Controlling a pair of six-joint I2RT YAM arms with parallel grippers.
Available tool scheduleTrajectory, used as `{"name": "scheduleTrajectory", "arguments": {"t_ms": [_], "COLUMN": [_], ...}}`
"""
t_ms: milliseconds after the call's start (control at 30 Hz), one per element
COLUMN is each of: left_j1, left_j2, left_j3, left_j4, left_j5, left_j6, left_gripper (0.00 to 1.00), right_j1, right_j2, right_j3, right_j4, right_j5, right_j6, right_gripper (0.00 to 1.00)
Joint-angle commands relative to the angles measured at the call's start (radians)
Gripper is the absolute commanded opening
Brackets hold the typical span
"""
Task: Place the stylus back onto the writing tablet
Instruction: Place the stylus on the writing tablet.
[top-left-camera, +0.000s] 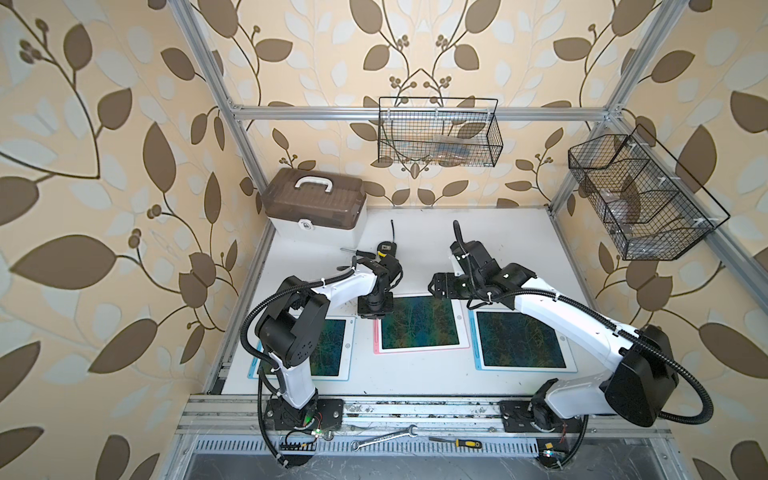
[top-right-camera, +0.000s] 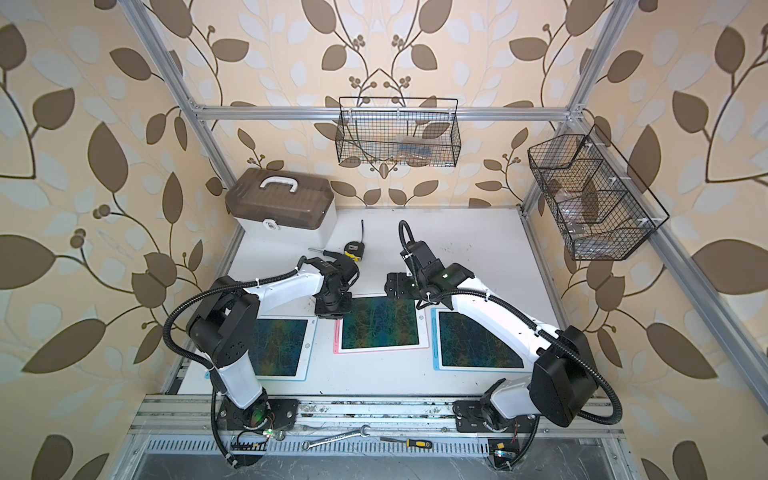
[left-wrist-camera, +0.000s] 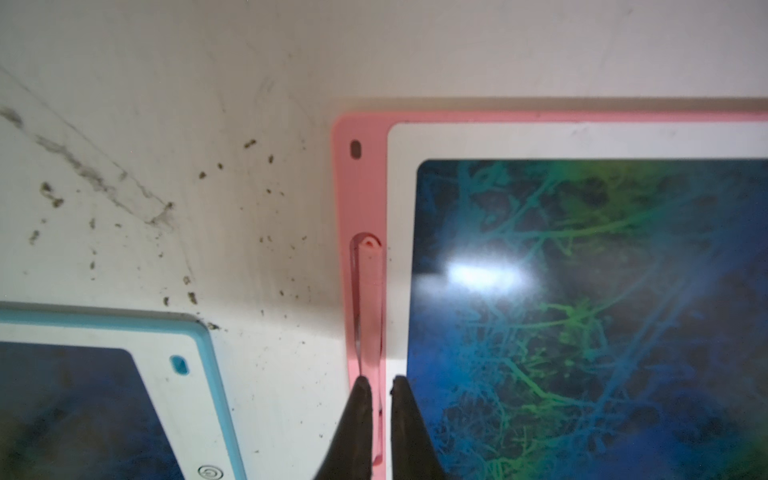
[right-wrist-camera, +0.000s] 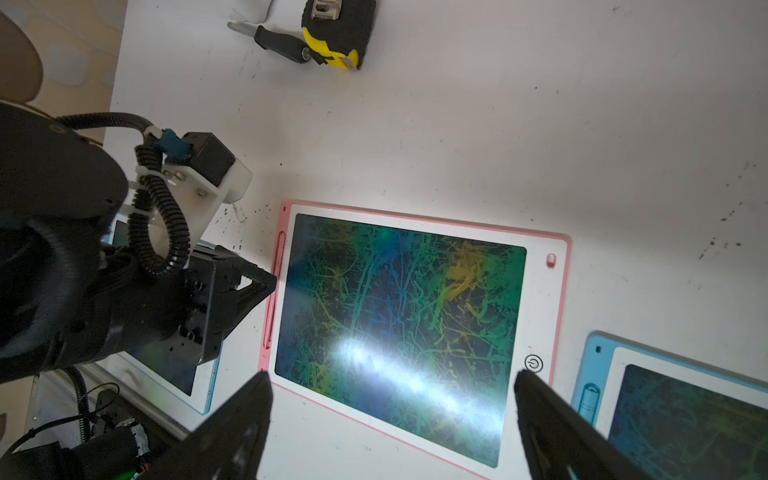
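The pink-rimmed writing tablet lies in the middle of the white table, its screen covered in green and blue scribbles. The pink stylus lies along the slot in the tablet's left rim, slightly askew. My left gripper points down over that rim, its dark fingers shut on the stylus's near part. In the right wrist view it touches the tablet's slot edge. My right gripper hangs open above the tablet's far side, holding nothing.
Two blue-rimmed tablets flank the pink one. A yellow-black tape measure and a screwdriver lie behind the left gripper, with a brown-lidded toolbox at the back left. Wire baskets hang on the frame.
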Motion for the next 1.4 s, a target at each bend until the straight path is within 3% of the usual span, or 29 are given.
{"name": "scheduleTrajectory", "arguments": {"t_ms": [0,1367], "left_j1": [0.009,0.045], "left_j2": [0.011,0.026], "left_j3": [0.009,-0.073], "left_j4": [-0.036,0.017], "left_j5": [-0.023,-0.004], "left_j6": [0.018,0.031], "left_gripper": [0.11,0.08], "right_j1": [-0.002,-0.007], "right_j2": [-0.018,0.004], "right_j3": [-0.011,0.000], "right_j4": [-0.003,-0.006], "right_j5": [0.014,0.011], "right_j6": [0.007,0.005], "right_gripper": [0.91,0.91]}}
